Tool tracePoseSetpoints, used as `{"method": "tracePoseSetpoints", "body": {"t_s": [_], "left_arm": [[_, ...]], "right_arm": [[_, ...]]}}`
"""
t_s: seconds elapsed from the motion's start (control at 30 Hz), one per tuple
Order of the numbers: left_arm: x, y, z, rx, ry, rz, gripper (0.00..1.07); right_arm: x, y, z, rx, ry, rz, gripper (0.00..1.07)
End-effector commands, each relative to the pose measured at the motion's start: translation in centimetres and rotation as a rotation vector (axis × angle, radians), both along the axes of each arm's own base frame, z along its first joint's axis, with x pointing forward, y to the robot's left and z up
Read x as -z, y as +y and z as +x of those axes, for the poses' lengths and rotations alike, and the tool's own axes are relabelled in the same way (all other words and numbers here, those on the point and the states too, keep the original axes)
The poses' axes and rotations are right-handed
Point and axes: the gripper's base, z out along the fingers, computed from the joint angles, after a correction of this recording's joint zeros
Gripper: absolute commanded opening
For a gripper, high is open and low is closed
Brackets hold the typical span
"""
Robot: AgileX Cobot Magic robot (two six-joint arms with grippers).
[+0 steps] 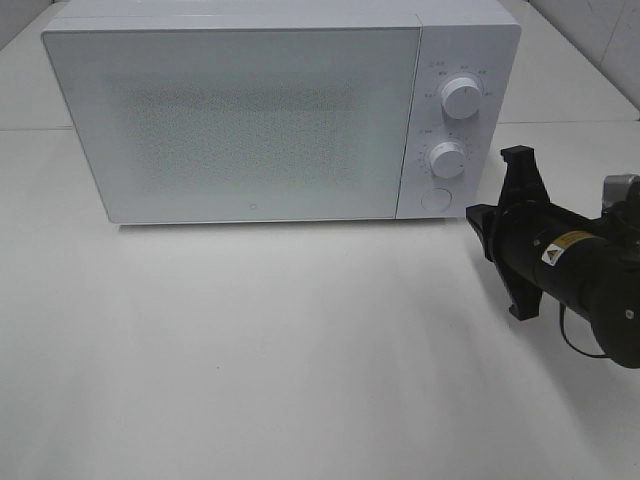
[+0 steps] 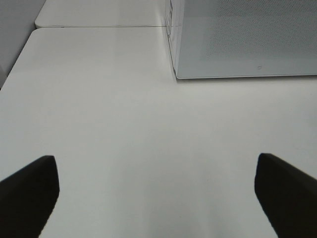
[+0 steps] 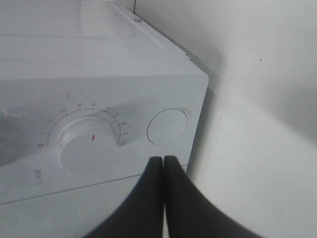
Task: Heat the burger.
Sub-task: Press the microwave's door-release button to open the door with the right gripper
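Nearest you, the left gripper (image 2: 156,166) hangs over the bare white table (image 1: 300,360), its fingers (image 2: 29,193) spread wide with nothing between them. Off to your right, the right gripper (image 3: 163,161) has its tips pressed flat together, gripping nothing. They sit just in front of the microwave (image 1: 250,20) control panel, near the round button (image 3: 167,126) and beside the lower knob (image 3: 89,144); you can't tell whether they touch it. The black right arm (image 1: 590,280) carries a yellow label (image 1: 565,247) with a warning triangle, text too small to read. Further back, the white microwave stands with its door (image 1: 240,120) shut and the speckled window opaque. There's a tiny mark (image 1: 248,212) low on the door, unreadable. The lower knob has a red tick on its face and a printed scale around it with a red mark at one end, numbers blurred. The upper knob (image 1: 461,98) is also ringed by small print you can't read. The burger shows in no view, so you can't tell where it sits.
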Motion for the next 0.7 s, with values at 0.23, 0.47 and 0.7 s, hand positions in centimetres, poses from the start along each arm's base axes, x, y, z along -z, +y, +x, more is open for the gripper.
{"method": "tracePoseSetpoints", "body": {"t_s": [0.23, 0.47, 0.7], "left_arm": [[-0.1, 0.0, -0.2, -0.004, -0.03, -0.006, 1.05], [-0.1, 0.0, -0.2, -0.004, -0.03, -0.006, 1.05], [-0.1, 0.0, -0.2, -0.004, -0.03, -0.006, 1.05]], "right_arm": [[1.8, 1.3, 2.6, 0.023, 0.044, 0.051, 0.0], [3.1, 1.9, 3.8, 0.029, 0.062, 0.075, 0.0], [3.1, 2.3, 4.9, 0.023, 0.06, 0.07, 0.0]]}}
